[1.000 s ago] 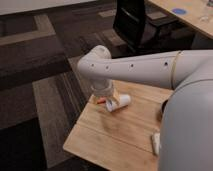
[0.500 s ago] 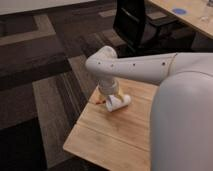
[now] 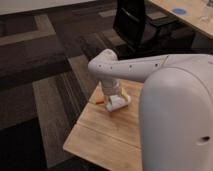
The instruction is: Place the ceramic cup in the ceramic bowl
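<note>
The ceramic cup [image 3: 117, 102], small and white, lies on its side near the far left edge of the wooden table [image 3: 100, 135]. My gripper [image 3: 111, 95] reaches down from the white arm [image 3: 125, 67] right at the cup, and the wrist hides part of it. A small orange thing [image 3: 100, 101] lies just left of the cup. The ceramic bowl is out of view, perhaps hidden behind my arm and body.
My white body [image 3: 175, 120] covers the right half of the table. A black office chair [image 3: 135, 22] stands beyond the table, with a long desk [image 3: 190, 15] at the far right. Dark patterned carpet [image 3: 40, 75] surrounds the table.
My arm has shifted and my body now covers more of the table's right side. The cup stays at about the same spot under the gripper.
</note>
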Tool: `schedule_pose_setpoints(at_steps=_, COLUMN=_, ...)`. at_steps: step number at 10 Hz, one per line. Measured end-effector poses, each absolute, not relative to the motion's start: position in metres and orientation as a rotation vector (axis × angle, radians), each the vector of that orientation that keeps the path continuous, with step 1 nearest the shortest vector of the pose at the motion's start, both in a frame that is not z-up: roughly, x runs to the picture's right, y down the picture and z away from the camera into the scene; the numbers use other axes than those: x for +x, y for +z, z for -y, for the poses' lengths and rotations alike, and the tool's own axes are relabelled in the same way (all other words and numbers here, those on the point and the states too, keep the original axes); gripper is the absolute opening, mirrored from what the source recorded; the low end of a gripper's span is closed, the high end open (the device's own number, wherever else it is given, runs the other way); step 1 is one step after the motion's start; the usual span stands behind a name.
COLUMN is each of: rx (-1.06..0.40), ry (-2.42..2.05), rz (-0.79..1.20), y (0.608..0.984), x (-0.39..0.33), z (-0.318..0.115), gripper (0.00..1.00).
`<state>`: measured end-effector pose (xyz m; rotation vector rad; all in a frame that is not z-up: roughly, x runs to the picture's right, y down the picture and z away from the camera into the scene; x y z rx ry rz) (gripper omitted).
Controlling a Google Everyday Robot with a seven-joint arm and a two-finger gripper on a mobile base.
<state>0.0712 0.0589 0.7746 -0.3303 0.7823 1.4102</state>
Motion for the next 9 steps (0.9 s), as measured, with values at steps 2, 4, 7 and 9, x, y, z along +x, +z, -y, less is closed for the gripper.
schedule_pose_setpoints(at_steps=2, rx=-0.337, ry=1.381, rz=-0.780, y=0.779, x=0.068, z=-0.059, gripper=0.65)
schedule_pose_setpoints(at_steps=4, rx=-0.359, ry=1.352, rz=-0.774, y=0.785, x=0.066, z=-0.063, gripper=0.65)
schedule_pose_setpoints(at_steps=7, rx=-0.359, ry=1.313, rz=-0.758, y=0.790, x=0.064, z=-0.063, gripper=0.32)
schedule_pose_setpoints(at_steps=9, rx=-0.353, ry=1.287, rz=-0.754, y=0.786, x=0.060, z=-0.061, gripper=0.10)
